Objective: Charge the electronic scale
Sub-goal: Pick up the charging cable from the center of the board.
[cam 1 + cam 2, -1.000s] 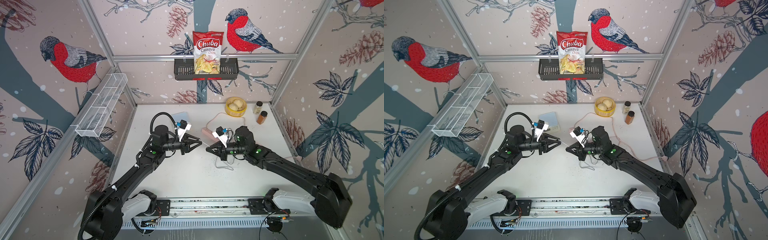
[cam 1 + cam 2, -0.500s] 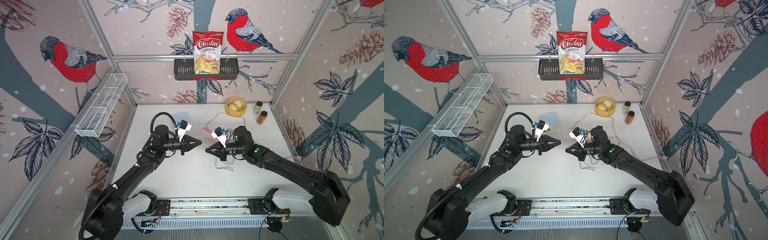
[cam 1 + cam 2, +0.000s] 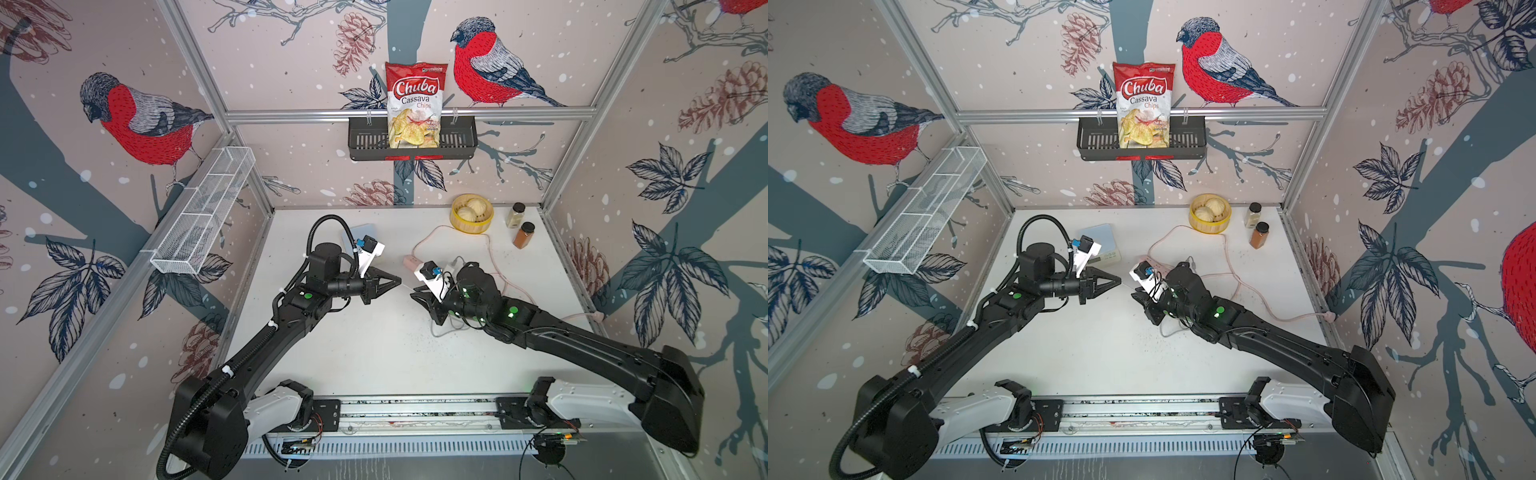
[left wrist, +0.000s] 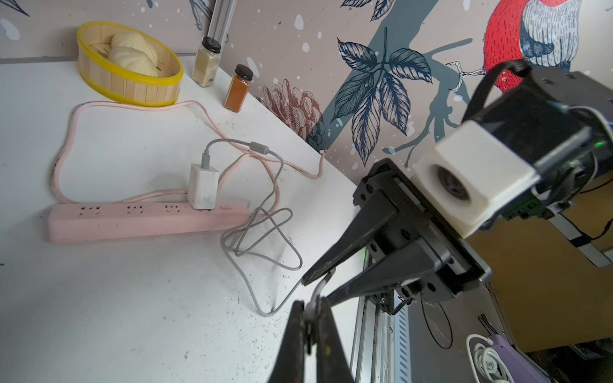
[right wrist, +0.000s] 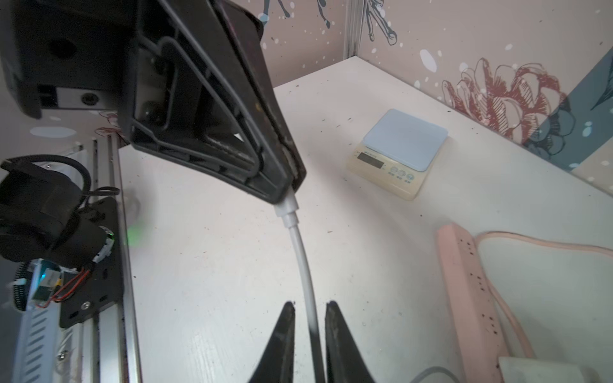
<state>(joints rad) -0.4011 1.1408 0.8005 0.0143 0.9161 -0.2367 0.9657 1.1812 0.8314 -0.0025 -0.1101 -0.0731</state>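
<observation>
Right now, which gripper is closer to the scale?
Left. The left gripper is in front of the scale; the right gripper is farther, by the pink power strip.

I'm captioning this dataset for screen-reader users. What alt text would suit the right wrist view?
The left gripper pinches the plug end of a white cable, which runs on between the slightly parted fingers of the right gripper. Beyond them on the white table sit the electronic scale and a pink power strip.

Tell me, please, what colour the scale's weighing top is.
The weighing top is pale blue, clearest in the right wrist view.
</observation>
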